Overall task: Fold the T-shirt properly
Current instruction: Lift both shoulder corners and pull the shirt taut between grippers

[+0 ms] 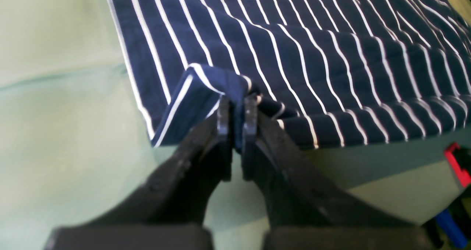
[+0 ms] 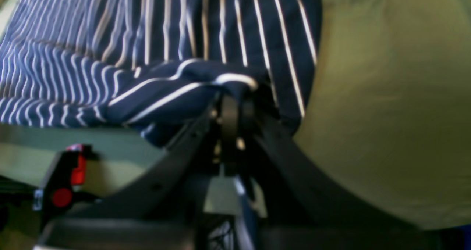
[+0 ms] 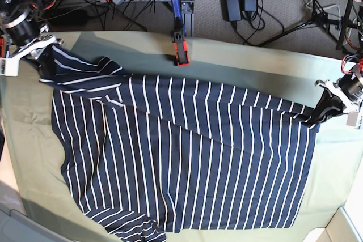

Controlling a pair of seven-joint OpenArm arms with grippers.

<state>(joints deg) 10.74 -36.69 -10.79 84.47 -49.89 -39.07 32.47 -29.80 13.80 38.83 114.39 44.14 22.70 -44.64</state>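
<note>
The T-shirt (image 3: 187, 157) is spread flat on the bench (image 3: 334, 185), over a green cloth (image 3: 25, 123). One far corner is pinched tight by the left hand (image 1: 237, 106), the other by the right hand (image 2: 230, 106). The shirt looks soft and floppy, so it is best held by corners or edges.

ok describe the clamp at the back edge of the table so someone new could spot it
Start at the olive-green cloth covering the table, then follow its far edge above the striped T-shirt. Near the middle of that edge sits the clamp, the only red and black thing on the cloth, with a blue handle running back.
</note>
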